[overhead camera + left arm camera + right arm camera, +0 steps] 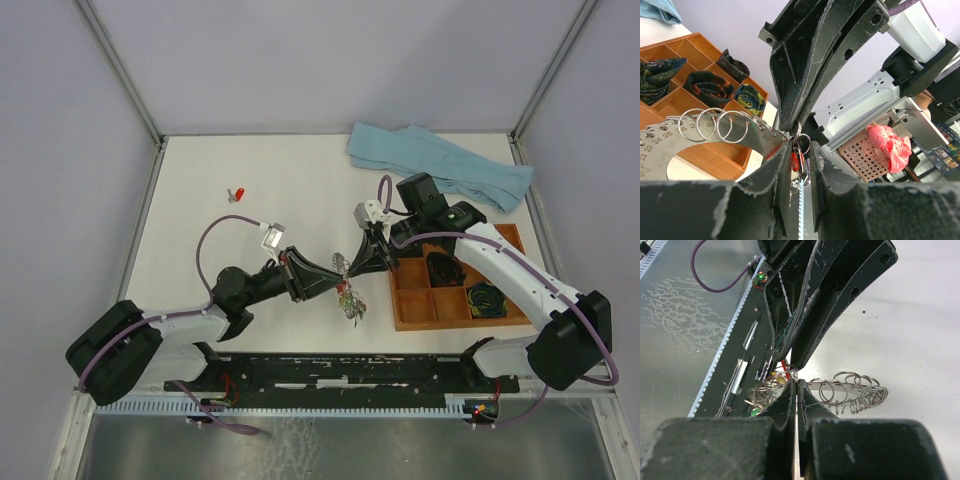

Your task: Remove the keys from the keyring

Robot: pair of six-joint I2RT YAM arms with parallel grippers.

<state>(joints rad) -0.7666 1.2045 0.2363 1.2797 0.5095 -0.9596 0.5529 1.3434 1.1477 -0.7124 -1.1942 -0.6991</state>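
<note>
The keyring point(343, 266) is held above the table between both arms; it is a silvery plate point(670, 145) fringed with small loops point(860, 390). My right gripper point(364, 258) point(796, 383) is shut on its edge. From the other side my left gripper point(328, 277) point(800, 150) has its jaws drawn in narrowly around a red-headed key point(796, 162) that hangs from a loop. More keys dangle below the ring point(352, 302), one with a green head point(755, 411). A loose red key point(237, 194) lies on the table at the far left.
A wooden compartment tray point(404, 322) sits right of the ring, with dark coiled bundles point(445, 270) in some sections. A blue cloth point(440, 165) lies at the back right. The black rail point(350, 370) runs along the near edge.
</note>
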